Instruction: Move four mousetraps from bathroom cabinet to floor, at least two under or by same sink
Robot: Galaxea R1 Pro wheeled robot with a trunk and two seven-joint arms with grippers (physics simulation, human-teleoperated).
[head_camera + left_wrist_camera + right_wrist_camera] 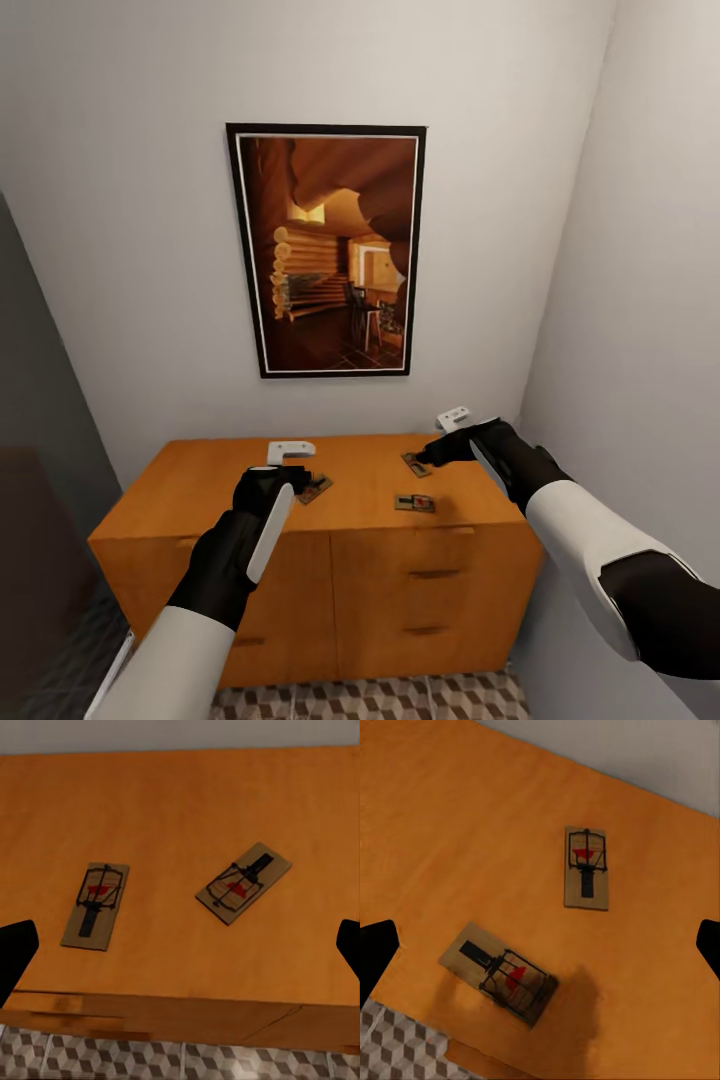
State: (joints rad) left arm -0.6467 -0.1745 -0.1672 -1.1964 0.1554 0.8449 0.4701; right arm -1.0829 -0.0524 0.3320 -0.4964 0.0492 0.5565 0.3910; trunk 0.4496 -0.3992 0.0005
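Four mousetraps lie flat on the orange-brown cabinet (200, 480): two at my left gripper (297, 480), one (416, 464) at my right gripper (432, 457), and one (414, 503) near the front edge. The left wrist view looks down on two mousetraps (95, 905) (244, 882) with the left gripper (180, 949) open above the cabinet top (180, 802). Two mousetraps (586, 867) (500, 973) also lie below the open right gripper (540, 945). Neither gripper holds anything. The sink is out of view.
A framed picture (330, 250) hangs on the wall behind the cabinet. A side wall (650, 300) stands close on the right, a dark surface (40, 520) on the left. Cube-patterned bathroom floor (370, 700) runs in front of the drawer fronts (430, 575).
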